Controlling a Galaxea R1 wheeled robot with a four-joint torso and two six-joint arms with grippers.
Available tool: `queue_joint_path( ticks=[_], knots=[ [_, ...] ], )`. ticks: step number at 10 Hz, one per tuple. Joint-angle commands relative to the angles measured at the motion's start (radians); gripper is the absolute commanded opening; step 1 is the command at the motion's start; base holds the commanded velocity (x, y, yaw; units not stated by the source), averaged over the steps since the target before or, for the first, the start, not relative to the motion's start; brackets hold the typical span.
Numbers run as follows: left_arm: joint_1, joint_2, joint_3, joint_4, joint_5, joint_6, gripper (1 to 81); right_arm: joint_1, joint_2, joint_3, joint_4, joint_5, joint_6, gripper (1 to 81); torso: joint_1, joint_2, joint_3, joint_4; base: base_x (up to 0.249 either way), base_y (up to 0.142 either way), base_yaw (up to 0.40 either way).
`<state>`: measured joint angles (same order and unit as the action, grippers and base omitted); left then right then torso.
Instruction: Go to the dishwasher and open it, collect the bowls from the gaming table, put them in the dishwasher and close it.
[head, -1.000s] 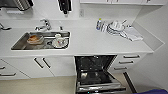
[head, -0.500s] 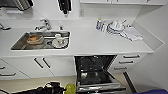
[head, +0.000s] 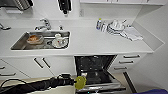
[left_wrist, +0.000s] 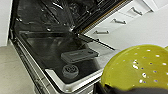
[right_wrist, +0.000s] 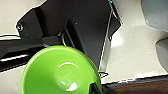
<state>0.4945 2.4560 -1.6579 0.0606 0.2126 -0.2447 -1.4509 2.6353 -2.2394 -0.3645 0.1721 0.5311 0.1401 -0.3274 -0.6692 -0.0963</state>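
The dishwasher (head: 93, 66) stands open under the counter, its door (head: 101, 88) folded down and its inside dark. My left arm reaches in from the left, and the left gripper (head: 72, 82) is shut on a yellow bowl (head: 80, 82) just in front of the door's left end. In the left wrist view the yellow bowl (left_wrist: 140, 70) hangs tilted over the door's inner face (left_wrist: 57, 50), near the dark detergent box (left_wrist: 78, 55). In the right wrist view a bright green bowl (right_wrist: 60, 73) sits close up, with my right gripper (right_wrist: 96, 88) shut on its rim, above pale floor.
A white counter (head: 87, 42) runs above, with a steel sink (head: 41, 40) holding dishes and a tap (head: 43, 23). Stacked plates and a cloth (head: 122, 28) lie at the right. White drawers (head: 127, 61) flank the dishwasher on the right, cabinet doors (head: 40, 63) on the left.
My left arm has moved right along the picture's lower edge, bringing the yellow bowl up to the open dishwasher door. The counter and sink are unchanged.
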Motion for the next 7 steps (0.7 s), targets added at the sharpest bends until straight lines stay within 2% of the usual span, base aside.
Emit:
queue_joint_path(
  ticks=[1,3,7],
  knots=[
    [-0.148,0.052,-0.034,-0.016,0.051,-0.016,1.0,-0.001,-0.024,0.003,-0.011,-0.062,-0.002,1.0,0.0,0.0,0.0,0.0,0.0,0.0,0.0],
    [-0.182,0.123,-0.086,-0.018,0.085,-0.018,1.0,0.0,-0.024,0.008,-0.013,-0.062,-0.002,1.0,0.0,0.0,0.0,0.0,0.0,0.0,0.0],
    [-0.205,0.233,-0.163,-0.018,0.088,-0.018,1.0,0.0,-0.024,0.014,-0.013,-0.059,0.0,1.0,0.001,0.0,0.0,0.0,0.0,0.0,0.0]
  ],
)
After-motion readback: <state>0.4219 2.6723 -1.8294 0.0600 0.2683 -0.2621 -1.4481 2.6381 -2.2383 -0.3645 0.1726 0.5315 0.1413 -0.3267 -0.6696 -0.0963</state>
